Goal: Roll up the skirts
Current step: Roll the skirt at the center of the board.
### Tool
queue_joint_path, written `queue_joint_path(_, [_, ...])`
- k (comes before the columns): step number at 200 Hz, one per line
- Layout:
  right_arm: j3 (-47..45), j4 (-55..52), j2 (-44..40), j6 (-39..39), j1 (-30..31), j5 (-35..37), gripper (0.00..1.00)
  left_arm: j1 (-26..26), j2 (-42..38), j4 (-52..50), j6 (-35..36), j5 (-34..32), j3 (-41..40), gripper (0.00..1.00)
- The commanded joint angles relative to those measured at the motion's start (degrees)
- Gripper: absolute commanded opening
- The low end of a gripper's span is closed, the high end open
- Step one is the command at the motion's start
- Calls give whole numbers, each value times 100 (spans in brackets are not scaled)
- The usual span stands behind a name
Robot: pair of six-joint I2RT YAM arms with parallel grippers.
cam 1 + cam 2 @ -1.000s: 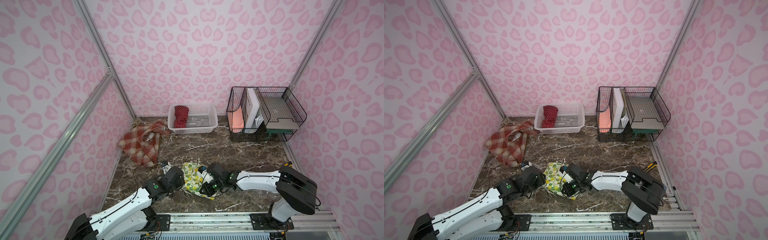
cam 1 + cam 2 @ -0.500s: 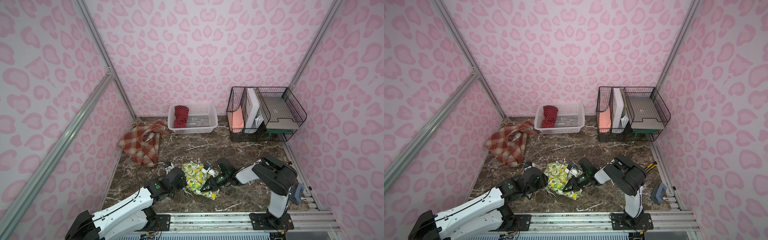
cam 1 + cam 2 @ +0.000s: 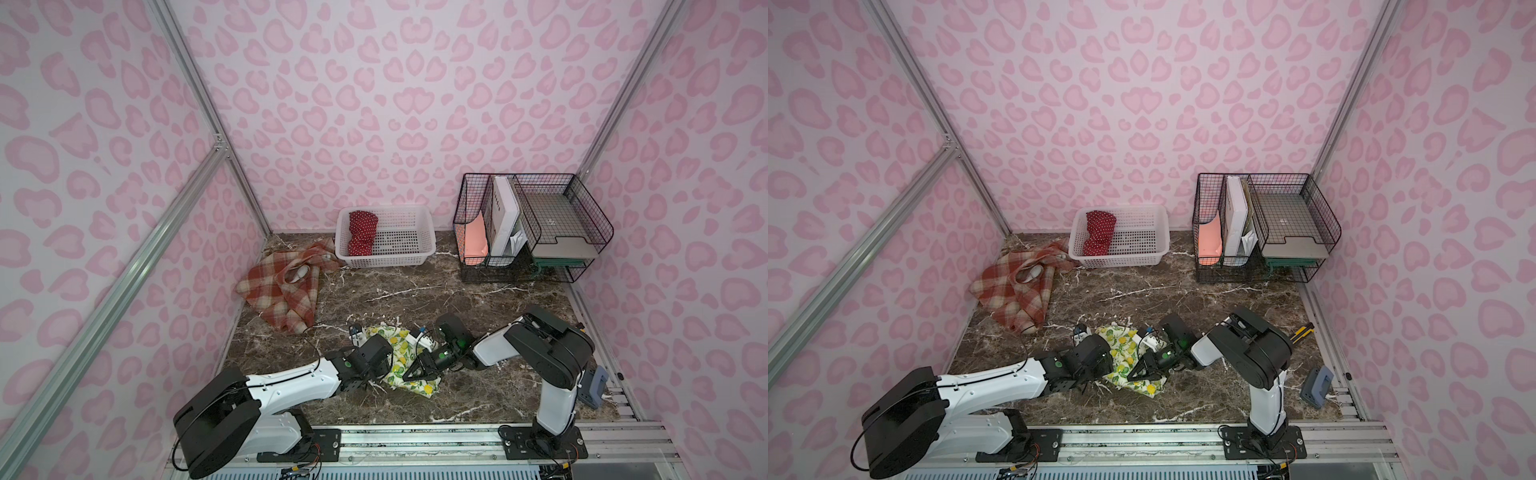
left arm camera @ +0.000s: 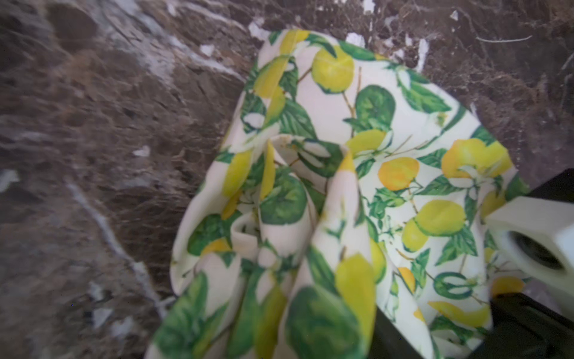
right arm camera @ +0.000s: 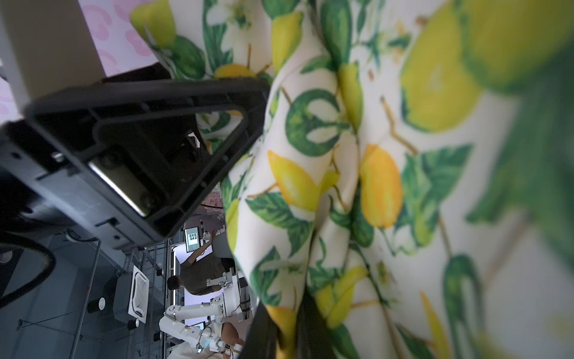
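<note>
The lemon-print skirt [image 3: 400, 360] [image 3: 1121, 365] lies bunched near the table's front, between my two arms. My right gripper [image 3: 411, 371] [image 5: 289, 335] is shut on a fold of it, and the cloth rises in pleats from there. My left gripper [image 3: 384, 358] presses against the skirt's left side. The cloth [image 4: 310, 217] covers its jaws, and only one of its black fingers [image 5: 149, 155] shows. The plaid skirt [image 3: 282, 291] lies crumpled at the back left. The red polka-dot skirt [image 3: 361, 232] sits rolled inside the white basket [image 3: 415, 259].
A black wire rack [image 3: 532, 224] with folders and trays stands at the back right. A blue-grey object [image 3: 594, 386] lies at the table's right front edge. A yellow-black tool [image 3: 1302, 332] lies near the right wall.
My right arm has folded up, its elbow rising and drawing in toward the middle, while its gripper stays on the lemon skirt. The left arm has moved down and toward the middle.
</note>
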Motion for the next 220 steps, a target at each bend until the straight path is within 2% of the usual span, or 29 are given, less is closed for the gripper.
queue_joint_path(1, [-95,-306,-30,-213,-6,201,0,-4,403,-254,-3,167,172,42])
queue_joint_path(8, [-117,-424,-51,-302,-4,271,1,0,513,-347,-4,142,247,24])
queue_joint_path(19, [-142,-698,-134,-492,-6,439,14,5,649,-451,23,124,358,0])
queue_joint_path(31, [-156,-1188,-330,-790,13,824,33,5,766,-621,54,116,459,0])
queue_joint_path(39, [-171,-1539,-507,-952,35,1096,41,0,817,-693,102,141,497,0])
queue_joint_path(53, [-176,-2138,-937,-1274,85,1621,49,5,864,-837,138,159,535,0])
queue_joint_path(69, [-176,-2856,-1591,-1520,175,2342,53,3,865,-989,167,175,544,0])
queue_joint_path(79, [-151,-3366,-2061,-1634,304,2914,53,3,855,-1064,202,182,542,0])
queue_joint_path(110, [268,-4872,-3425,-1803,1131,5319,54,5,880,-1121,252,226,570,0])
queue_joint_path(129, [350,-5059,-3856,-1822,1555,6147,54,4,939,-1118,280,250,617,0])
queue_joint_path(154, [173,-4460,-3954,-2120,2103,6400,53,5,996,-1094,311,295,650,0])
queue_joint_path(177, [86,-3845,-3741,-2445,2727,7040,49,4,1000,-1020,304,358,608,0])
queue_joint_path(198, [230,-3572,-3685,-2538,3316,7813,40,20,1072,-1039,318,408,646,0])
queue_joint_path(220, [180,-3289,-3714,-2585,3459,7737,28,44,1115,-1033,357,470,676,0])
